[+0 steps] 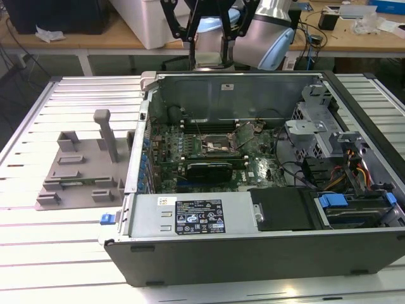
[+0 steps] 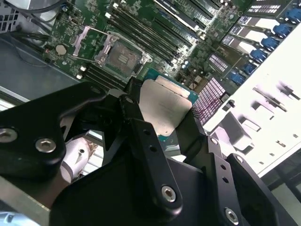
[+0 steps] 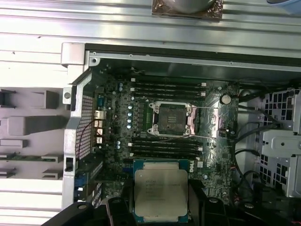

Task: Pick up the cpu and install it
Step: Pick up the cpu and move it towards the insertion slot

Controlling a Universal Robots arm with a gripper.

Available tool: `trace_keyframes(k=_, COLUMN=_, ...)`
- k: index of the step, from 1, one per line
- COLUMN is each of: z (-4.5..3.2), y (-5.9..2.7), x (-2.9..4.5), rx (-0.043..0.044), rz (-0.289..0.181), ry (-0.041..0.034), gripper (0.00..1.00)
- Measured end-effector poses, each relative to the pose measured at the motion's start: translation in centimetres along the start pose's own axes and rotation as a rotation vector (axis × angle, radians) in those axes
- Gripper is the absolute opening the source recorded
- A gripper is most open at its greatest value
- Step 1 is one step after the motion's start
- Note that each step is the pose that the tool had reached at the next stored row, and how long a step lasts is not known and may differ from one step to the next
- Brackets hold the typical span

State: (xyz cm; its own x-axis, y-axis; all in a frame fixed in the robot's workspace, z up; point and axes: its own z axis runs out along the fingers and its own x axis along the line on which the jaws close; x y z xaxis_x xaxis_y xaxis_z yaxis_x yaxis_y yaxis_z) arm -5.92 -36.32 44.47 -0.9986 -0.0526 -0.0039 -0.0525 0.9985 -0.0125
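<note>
The cpu (image 3: 161,197) is a flat square chip with a silvery top and green rim, and my gripper (image 3: 161,202) is shut on it, black fingers (image 3: 117,209) pressing two opposite edges. In the second wrist view the cpu (image 2: 164,110) sits tilted between the same fingers (image 2: 134,117). I hold it well above the motherboard, short of the open socket (image 3: 171,118), whose metal bracket is swung up. That socket (image 1: 215,147) lies mid-board in the exterior view, with the gripper (image 1: 207,31) high above the case's far wall.
The open computer case (image 1: 253,253) lies on a slatted white table. A grey fixture plate (image 1: 76,171) with upright posts stands at the exterior view's left. Memory slots (image 3: 167,87) flank the socket; drive cages and cables (image 1: 342,164) fill the case's right side.
</note>
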Motion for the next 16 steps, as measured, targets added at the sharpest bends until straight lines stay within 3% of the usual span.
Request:
trace_keyframes(k=5, z=0.01, y=-0.03, x=-0.68, rx=-0.0001, rz=0.0, ry=0.0, gripper=0.54)
trace_keyframes(k=6, z=0.84, y=0.24, x=-1.98, rx=0.0001, rz=0.0, ry=0.0025, gripper=0.54)
trace_keyframes(k=7, z=1.74, y=0.38, x=-2.09, rx=0.0, rz=0.0, ry=0.003, gripper=0.54)
trace_keyframes(k=8, z=2.22, y=0.45, x=-2.32, rx=-0.0698, rz=0.0, ry=-0.0006, gripper=0.54)
trace_keyframes(k=9, z=4.11, y=0.88, x=-2.67, rx=-0.0783, rz=0.0, ry=-0.0008, gripper=0.54)
trace_keyframes(k=10, z=5.61, y=0.96, x=-2.68, rx=-0.078, rz=0.0, ry=-0.0005, gripper=0.54)
trace_keyframes(k=16, z=6.83, y=0.99, x=-2.69, rx=-0.078, rz=0.0, ry=-0.0005, gripper=0.54)
